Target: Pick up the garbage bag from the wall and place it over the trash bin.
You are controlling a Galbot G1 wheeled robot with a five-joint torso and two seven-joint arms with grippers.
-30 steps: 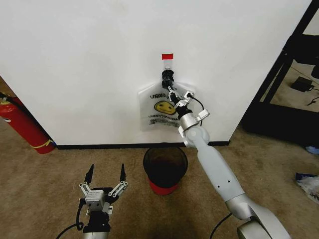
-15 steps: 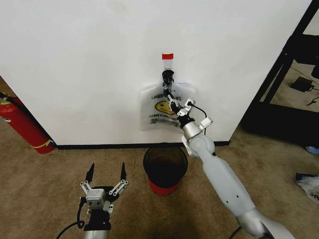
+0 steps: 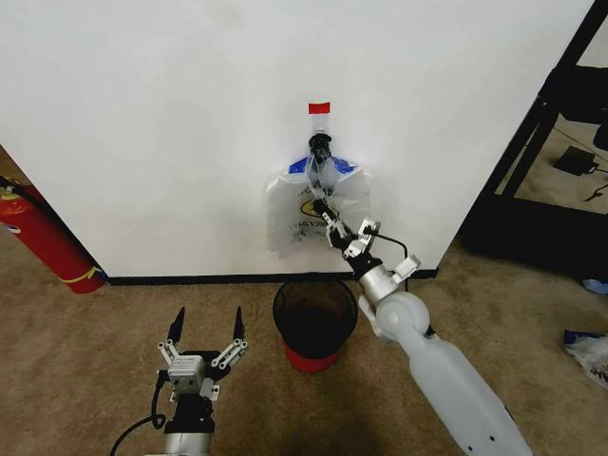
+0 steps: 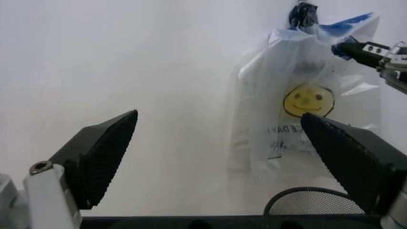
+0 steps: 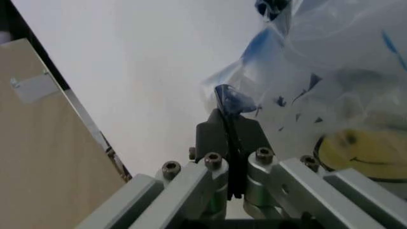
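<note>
Hanging at frame centre, garbage bag (image 3: 316, 204) is held on black hook (image 3: 319, 145) against wall (image 3: 171, 114), under red tape strip (image 3: 319, 107). Right tool (image 3: 321, 206) is clamped narrow on bag's blue-patched plastic. Trash bin (image 3: 314, 323) is seen on carpet just below. Left tool (image 3: 206, 327) is spread wide, lower left.

Bare carpet (image 3: 114, 323) lies open around the trash bin (image 3: 314, 321); fire extinguisher (image 3: 43, 235) stands well aside.

The garbage bag (image 3: 317, 204) hides the hook's base.
</note>
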